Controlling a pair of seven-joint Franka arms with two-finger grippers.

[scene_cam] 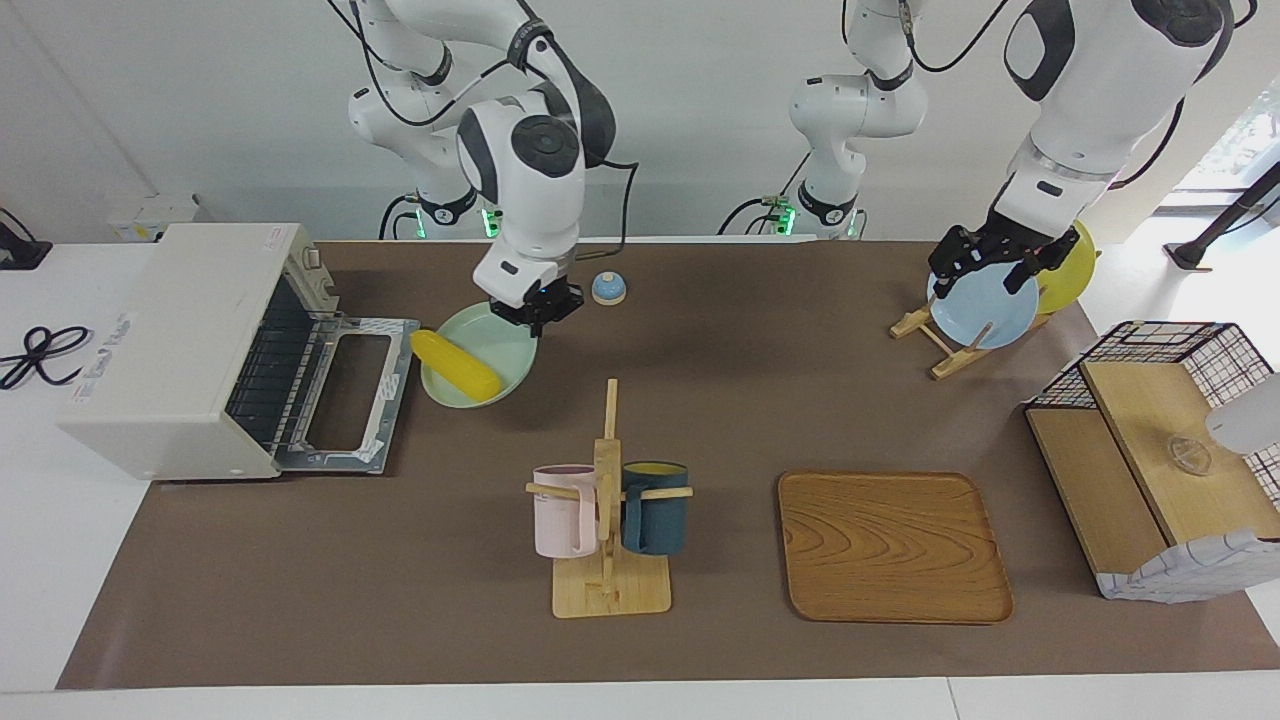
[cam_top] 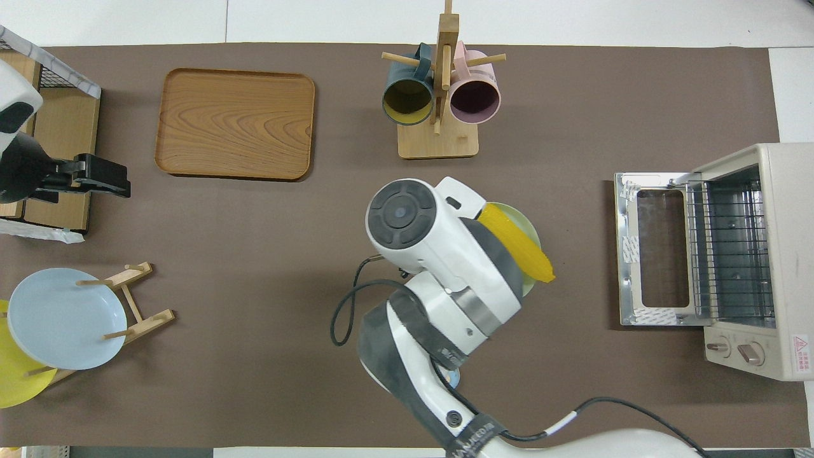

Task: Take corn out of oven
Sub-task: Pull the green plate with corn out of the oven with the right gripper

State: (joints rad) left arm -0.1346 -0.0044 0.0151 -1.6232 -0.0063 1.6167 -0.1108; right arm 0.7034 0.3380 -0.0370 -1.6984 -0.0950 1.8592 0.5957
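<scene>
We see the bright-yellow corn cob [scene_cam: 457,364] lying across a shallow pale-green round plate [scene_cam: 500,345], its long axis running from the oven's end of the desk toward the plate's middle, one end jutting past the rim toward the boxy cream-white toaster oven [scene_cam: 190,350]. The right gripper [scene_cam: 539,309] is clamped shut on the plate's rim at the edge away from the oven, so the corn lies just beside it, toward the oven. The plate hangs over the brown desk [scene_cam: 400,580] near the oven's lowered glass door. The left gripper [scene_cam: 985,262], fingers spread, waits high beside a wooden shelf.
</scene>
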